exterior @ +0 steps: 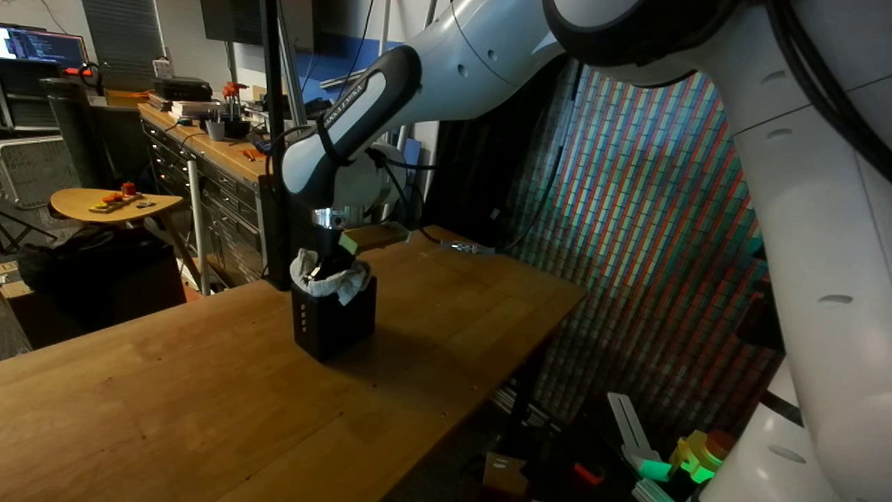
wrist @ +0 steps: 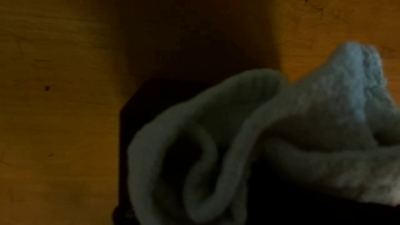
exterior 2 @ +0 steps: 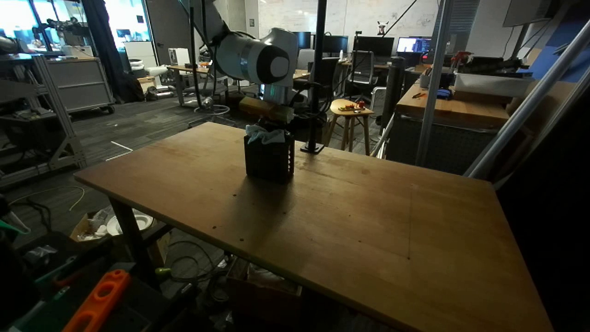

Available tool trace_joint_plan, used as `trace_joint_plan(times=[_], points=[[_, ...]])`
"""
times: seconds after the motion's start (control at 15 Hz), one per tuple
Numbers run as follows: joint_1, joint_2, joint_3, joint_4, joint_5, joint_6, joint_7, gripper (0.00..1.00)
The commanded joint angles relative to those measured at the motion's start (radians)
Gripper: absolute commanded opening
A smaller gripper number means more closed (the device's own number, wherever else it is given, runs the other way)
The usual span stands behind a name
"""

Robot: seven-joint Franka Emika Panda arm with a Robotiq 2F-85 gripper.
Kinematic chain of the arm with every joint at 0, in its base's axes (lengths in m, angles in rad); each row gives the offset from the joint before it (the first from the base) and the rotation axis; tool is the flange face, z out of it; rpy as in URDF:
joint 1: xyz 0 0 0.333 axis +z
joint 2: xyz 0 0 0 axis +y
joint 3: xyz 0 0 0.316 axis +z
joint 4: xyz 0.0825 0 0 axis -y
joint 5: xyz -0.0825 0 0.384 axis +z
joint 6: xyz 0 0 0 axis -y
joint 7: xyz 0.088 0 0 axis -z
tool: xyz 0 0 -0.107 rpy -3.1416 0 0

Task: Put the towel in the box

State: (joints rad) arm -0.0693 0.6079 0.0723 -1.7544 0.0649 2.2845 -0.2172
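Note:
A black box (exterior: 334, 321) stands upright on the wooden table, and it also shows in an exterior view (exterior 2: 269, 159). A crumpled light grey towel (exterior: 338, 284) sits in the mouth of the box, with folds hanging over the rim. The towel also shows in an exterior view (exterior 2: 265, 134) and fills much of the wrist view (wrist: 237, 150). My gripper (exterior: 327, 266) points down into the towel at the box opening. Its fingertips are hidden by the towel and darkness, but it is shut. The inside of the box is hidden.
The wooden table (exterior: 209, 390) extends around the box. A black vertical post (exterior 2: 318, 92) stands at the table edge close to the box and the arm. A stool (exterior 2: 350, 108) with small objects stands beyond the table. A cable hangs from the arm.

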Motion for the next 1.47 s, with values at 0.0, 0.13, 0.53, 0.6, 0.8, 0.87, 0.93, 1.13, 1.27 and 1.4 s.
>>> trace_joint_plan(times=[0.0, 0.13, 0.53, 0.6, 0.8, 0.87, 0.93, 1.13, 1.27, 1.4], points=[[-0.003, -0.023, 0.004, -0.013, 0.006, -0.019, -0.020, 0.04], [0.005, -0.040, -0.002, -0.005, -0.007, -0.035, -0.013, 0.04], [0.043, -0.100, -0.020, 0.051, -0.092, -0.138, 0.001, 0.04], [0.048, -0.110, -0.022, 0.063, -0.106, -0.156, 0.002, 0.05], [0.064, -0.135, -0.027, 0.101, -0.149, -0.202, 0.005, 0.05], [0.067, -0.139, -0.027, 0.114, -0.159, -0.210, 0.004, 0.04], [0.070, -0.139, -0.026, 0.127, -0.166, -0.217, 0.005, 0.05], [0.079, -0.133, -0.021, 0.159, -0.170, -0.232, 0.008, 0.04], [0.085, -0.128, -0.019, 0.169, -0.169, -0.236, 0.010, 0.04], [0.091, -0.125, -0.017, 0.170, -0.166, -0.239, 0.010, 0.05]])
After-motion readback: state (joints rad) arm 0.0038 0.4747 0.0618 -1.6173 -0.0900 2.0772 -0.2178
